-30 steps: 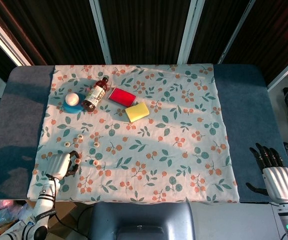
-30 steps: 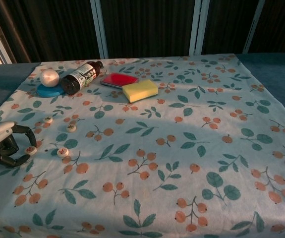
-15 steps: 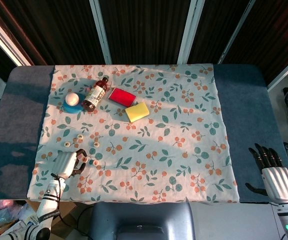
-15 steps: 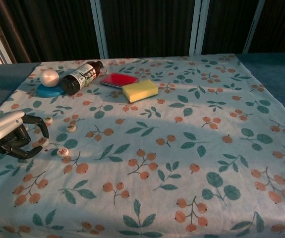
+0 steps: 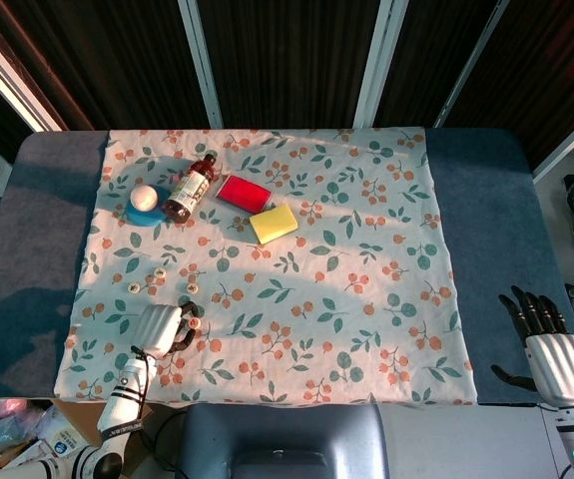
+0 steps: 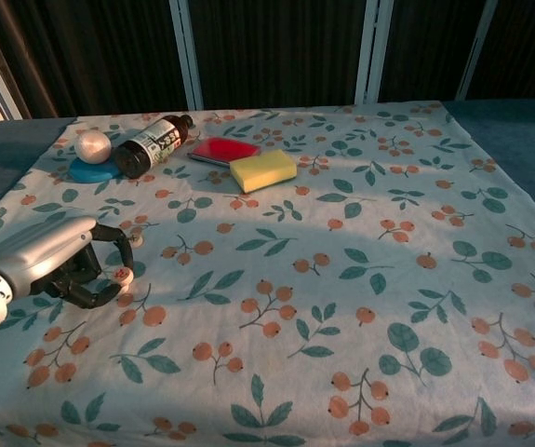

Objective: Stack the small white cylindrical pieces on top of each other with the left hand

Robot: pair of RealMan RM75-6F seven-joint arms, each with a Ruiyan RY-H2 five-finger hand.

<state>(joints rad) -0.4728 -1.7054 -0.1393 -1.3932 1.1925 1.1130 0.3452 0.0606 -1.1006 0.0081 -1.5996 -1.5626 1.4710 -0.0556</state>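
Note:
My left hand (image 5: 162,329) (image 6: 55,263) lies low over the floral cloth (image 5: 366,299) at its near left. It pinches a small white cylindrical piece (image 5: 195,309) (image 6: 121,274) at its fingertips. That piece sits right beside or over another white piece (image 5: 193,324); I cannot tell whether they touch. More white pieces (image 5: 134,287) (image 5: 159,272) (image 5: 193,288) lie loose just beyond the hand. My right hand (image 5: 546,349) hovers open, fingers spread, over the blue table at the far right; only the head view shows it.
A dark bottle (image 5: 189,188) (image 6: 155,144) lies on its side at the back left. Beside it are a white ball on a blue disc (image 5: 144,197) (image 6: 92,147), a red flat block (image 5: 244,191) (image 6: 222,150) and a yellow sponge (image 5: 274,224) (image 6: 262,169).
My left hand picked up a white piece near the cloth's left edge and carried it right, to the piece lying beside it. The right hand stayed put.

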